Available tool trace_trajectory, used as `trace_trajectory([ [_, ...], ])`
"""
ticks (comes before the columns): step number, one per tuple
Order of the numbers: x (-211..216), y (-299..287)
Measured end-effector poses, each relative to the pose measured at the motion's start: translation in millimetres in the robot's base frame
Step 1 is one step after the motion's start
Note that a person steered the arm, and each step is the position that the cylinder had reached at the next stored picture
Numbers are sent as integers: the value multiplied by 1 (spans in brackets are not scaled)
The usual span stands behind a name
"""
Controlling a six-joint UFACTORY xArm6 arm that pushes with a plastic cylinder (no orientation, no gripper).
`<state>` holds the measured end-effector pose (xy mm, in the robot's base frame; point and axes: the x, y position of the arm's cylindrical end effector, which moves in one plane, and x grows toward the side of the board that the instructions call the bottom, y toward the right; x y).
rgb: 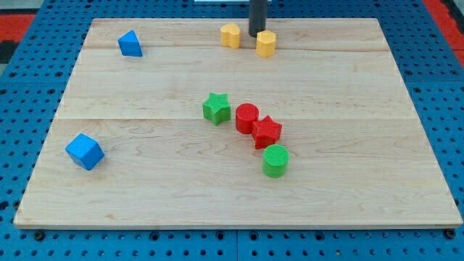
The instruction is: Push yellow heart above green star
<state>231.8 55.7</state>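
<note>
The yellow heart (230, 35) lies near the view's top edge of the wooden board, a little left of centre. The green star (216, 107) lies near the board's middle, well below the heart and slightly to its left. My tip (256, 36) stands between the yellow heart and a yellow hexagon block (266, 43). It is close to the hexagon's upper left side and a short gap right of the heart. The rod runs straight up out of the view's top.
A red cylinder (246, 117), a red star (267, 131) and a green cylinder (275, 160) form a chain running down-right from the green star. A blue block (130, 43) sits top left. A blue cube (85, 151) sits lower left.
</note>
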Motion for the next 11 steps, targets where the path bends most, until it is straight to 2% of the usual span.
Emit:
trace_trajectory([
  [1,-1,1],
  [2,-20,5],
  [4,-13,80],
  [5,-3,66],
  [6,-7,10],
  [7,-3,-16],
  [9,-3,-16],
  [10,1,-36],
  [11,41,-59],
])
